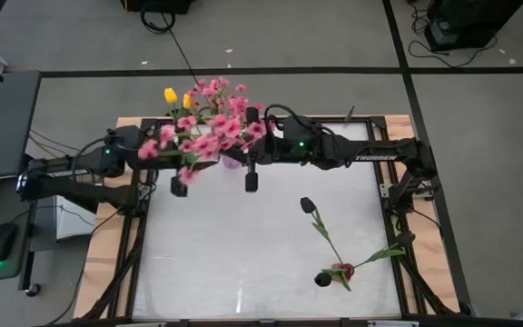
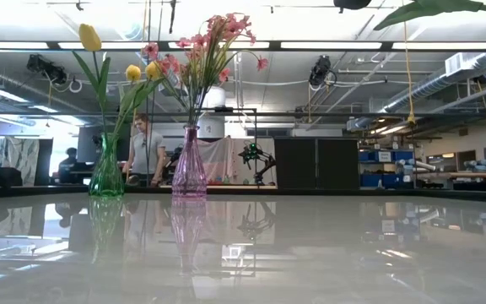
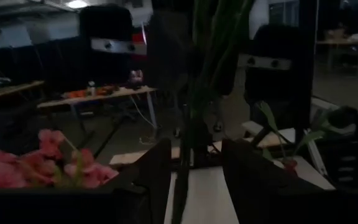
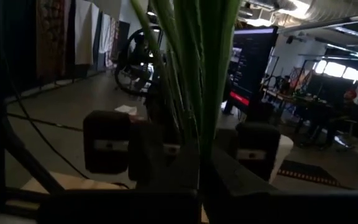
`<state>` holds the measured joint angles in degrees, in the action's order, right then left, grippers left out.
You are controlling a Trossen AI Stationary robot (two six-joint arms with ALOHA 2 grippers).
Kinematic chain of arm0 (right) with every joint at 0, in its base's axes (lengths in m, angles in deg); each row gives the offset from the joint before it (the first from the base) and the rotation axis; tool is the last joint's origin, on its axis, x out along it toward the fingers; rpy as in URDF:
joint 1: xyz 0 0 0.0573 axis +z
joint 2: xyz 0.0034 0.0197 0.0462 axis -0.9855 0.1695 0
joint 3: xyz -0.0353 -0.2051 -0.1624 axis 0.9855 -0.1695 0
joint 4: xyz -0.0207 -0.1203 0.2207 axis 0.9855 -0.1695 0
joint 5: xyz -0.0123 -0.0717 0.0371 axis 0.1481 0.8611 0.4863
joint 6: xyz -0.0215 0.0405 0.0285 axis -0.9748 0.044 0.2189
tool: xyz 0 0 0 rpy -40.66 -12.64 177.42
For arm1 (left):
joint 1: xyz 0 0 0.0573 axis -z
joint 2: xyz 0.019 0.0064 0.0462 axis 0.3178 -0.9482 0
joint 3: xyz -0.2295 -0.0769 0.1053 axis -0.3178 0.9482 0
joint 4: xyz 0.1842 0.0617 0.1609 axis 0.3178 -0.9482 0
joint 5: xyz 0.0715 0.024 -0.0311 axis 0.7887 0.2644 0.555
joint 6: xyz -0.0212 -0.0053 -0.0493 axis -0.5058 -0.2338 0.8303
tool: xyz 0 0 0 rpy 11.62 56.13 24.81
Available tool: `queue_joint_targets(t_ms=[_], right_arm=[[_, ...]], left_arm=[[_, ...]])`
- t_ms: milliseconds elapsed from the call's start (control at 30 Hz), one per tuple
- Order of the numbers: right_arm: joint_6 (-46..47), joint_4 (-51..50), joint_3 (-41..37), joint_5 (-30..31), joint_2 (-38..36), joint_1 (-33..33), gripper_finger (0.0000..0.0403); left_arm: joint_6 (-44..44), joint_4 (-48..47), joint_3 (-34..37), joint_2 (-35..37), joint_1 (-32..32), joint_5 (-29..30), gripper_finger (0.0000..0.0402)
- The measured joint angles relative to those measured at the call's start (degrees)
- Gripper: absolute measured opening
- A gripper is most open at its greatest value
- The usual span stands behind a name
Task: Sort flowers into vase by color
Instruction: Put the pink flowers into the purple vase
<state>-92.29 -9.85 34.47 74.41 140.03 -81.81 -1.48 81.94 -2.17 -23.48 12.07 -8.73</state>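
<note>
Both arms are seen reaching in from opposite sides in the high view, meeting at the far edge of the white surface (image 1: 243,263). The left end effector (image 1: 182,184) is held w/ fingers part-open around a bundle of green stems (image 3: 194,124); whether the stems are actually pinched cannot be told from the left wrist view. The right end effector (image 1: 251,178) is closed on green stems and leaves (image 4: 191,81), which run up between its fingers in the right wrist view. The pink blossom sprays (image 1: 209,129) are spread directly above and between the two end effectors, hiding the vase mouth in the high view; in the low view they are shown standing in a pink vase (image 2: 189,169). Yellow tulips (image 1: 177,96) are found just beyond the left end effector, on the far side of the pink sprays, and are shown standing in a green vase (image 2: 106,171) just beside the pink one. Three dark tulips are left standing in a small red vase on the surface, well apart from both end effectors, on the near side of the right one: one dark tulip head (image 1: 308,206) nearer to it, the other two farther off, stems coming out of the red vase (image 1: 341,271). A person (image 2: 147,150) is seen in the room behind the vases, low view.
</note>
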Motion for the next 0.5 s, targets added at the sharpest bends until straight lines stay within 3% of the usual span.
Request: queue_joint_targets(t_ms=[233,500], right_arm=[[3.2,1.4,0.0,-1.3,0.0,-0.1,0.0011],[3.6,1.6,0.1,-1.2,0.7,0.7,0.0011]], left_arm=[[-5.5,-4.2,-0.2,4.6,0.3,0.1,0.0146],[-9.9,-12.9,-0.1,3.9,2.3,0.1,0.0146]])
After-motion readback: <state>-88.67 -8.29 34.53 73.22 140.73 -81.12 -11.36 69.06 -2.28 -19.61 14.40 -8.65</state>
